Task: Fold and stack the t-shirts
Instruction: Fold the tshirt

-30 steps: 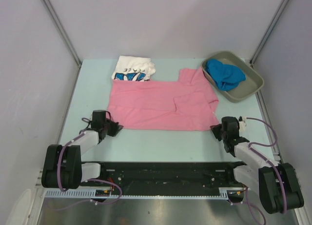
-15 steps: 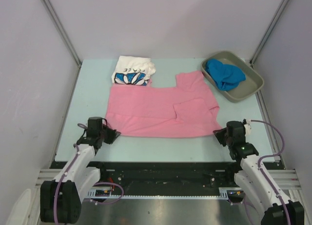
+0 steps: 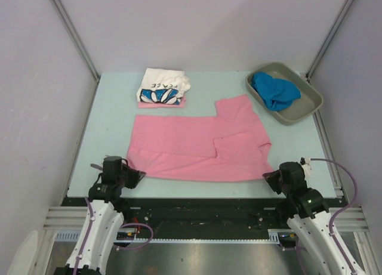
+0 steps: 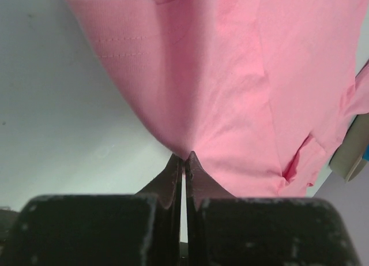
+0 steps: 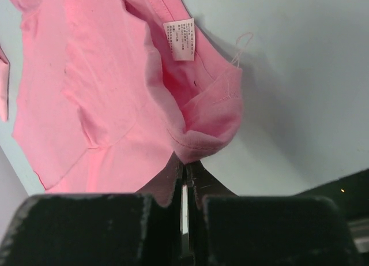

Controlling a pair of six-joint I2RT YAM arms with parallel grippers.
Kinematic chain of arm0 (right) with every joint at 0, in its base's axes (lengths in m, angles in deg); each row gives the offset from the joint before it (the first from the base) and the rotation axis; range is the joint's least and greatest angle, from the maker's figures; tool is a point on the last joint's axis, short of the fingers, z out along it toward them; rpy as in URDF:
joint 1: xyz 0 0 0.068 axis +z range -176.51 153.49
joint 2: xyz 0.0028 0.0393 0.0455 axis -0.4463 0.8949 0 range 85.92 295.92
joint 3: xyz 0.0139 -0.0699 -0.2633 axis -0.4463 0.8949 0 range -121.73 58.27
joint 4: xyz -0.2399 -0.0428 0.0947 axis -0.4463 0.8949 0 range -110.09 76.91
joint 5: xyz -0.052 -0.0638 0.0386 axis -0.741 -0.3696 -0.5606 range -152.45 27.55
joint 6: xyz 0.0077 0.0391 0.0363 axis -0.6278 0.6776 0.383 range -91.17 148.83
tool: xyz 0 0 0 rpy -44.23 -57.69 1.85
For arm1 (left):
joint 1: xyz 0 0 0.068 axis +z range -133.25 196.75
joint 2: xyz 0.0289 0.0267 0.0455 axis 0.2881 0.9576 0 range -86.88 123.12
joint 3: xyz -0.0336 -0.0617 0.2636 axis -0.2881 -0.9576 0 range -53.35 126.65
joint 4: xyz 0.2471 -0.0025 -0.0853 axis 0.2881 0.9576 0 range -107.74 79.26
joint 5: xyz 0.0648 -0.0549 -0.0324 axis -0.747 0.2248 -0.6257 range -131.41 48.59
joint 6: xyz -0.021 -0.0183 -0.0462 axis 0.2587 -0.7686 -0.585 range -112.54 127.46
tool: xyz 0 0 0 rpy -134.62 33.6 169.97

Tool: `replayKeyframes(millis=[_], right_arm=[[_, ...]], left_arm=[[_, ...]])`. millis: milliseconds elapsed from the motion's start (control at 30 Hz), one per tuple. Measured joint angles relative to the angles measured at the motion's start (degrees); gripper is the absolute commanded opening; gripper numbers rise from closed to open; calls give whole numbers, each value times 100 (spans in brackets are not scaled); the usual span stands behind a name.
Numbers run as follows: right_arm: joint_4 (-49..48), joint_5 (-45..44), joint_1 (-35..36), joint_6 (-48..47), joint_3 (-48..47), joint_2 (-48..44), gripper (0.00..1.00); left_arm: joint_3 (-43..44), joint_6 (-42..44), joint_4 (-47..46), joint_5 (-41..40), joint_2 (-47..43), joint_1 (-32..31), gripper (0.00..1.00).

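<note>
A pale mint table [image 3: 107, 126] fills the floor of a plain booth, closed in by smooth lilac-grey walls [image 3: 197, 24] with slanting metal posts [image 3: 74, 33] at the two far corners. A pink t-shirt [image 3: 185, 147] lies spread flat across the middle of the table, its near edge close to the front rim, with one sleeve reaching toward the far right. The left gripper [image 3: 138, 175] is pinched together on the near left corner of this shirt, and the right gripper [image 3: 268, 178] is pinched together on the near right corner, where the cloth bunches and a white label [image 5: 179, 40] shows. At the far left a folded white t-shirt [image 3: 162, 85] with blue print and lettering sits on a second pink t-shirt [image 3: 161, 104], of which only an edge shows. At the far right a blue t-shirt [image 3: 273, 90] lies crumpled in a grey tray [image 3: 304, 108]. A black rail [image 3: 197, 210] runs along the near edge.
</note>
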Motion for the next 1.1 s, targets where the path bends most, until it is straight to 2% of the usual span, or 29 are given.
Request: replayKeyframes(millis=[200, 433, 467, 500, 533, 567, 600, 633, 667, 700, 733, 867, 900, 1100], right_arm=[[848, -83, 341, 229, -94, -601, 0], [1169, -15, 396, 345, -94, -702, 0], [1191, 4, 409, 356, -94, -708, 9], [1196, 17, 411, 356, -94, -717, 26], [1196, 26, 411, 374, -94, -717, 45], [1200, 35, 411, 369, -94, -717, 51], [1204, 48, 411, 391, -94, -717, 56], [1213, 39, 411, 389, -94, -715, 68], [1217, 44, 411, 369, -96, -713, 73], [1220, 52, 411, 356, -96, -708, 76], [1222, 52, 411, 367, -96, -702, 82], [1220, 26, 411, 328, -146, -573, 91], [1217, 20, 411, 293, -229, -470, 98], [699, -44, 413, -271, -1309, 776, 100]], left_arm=[[-66, -63, 643, 50, -813, -2, 0], [-236, -199, 1235, 111, -1499, -68, 0], [-236, -214, 1285, 109, -1543, -83, 4], [-234, -219, 1316, 111, -1563, -96, 22], [-234, -219, 1331, 114, -1563, -96, 30], [-234, -258, 1331, 114, -1558, -96, 37], [-234, -243, 1338, 111, -1547, -98, 63], [-232, -251, 1340, 116, -1526, -101, 79], [-232, -232, 1340, 116, -1493, -101, 92], [-232, -236, 1342, 125, -1451, -105, 100], [-225, -278, 1318, 173, -1410, -105, 100], [-46, -254, 1327, 223, -1318, -109, 100], [17, -243, 1410, 221, -1272, -109, 100], [994, -50, 1449, 223, -527, -109, 100]])
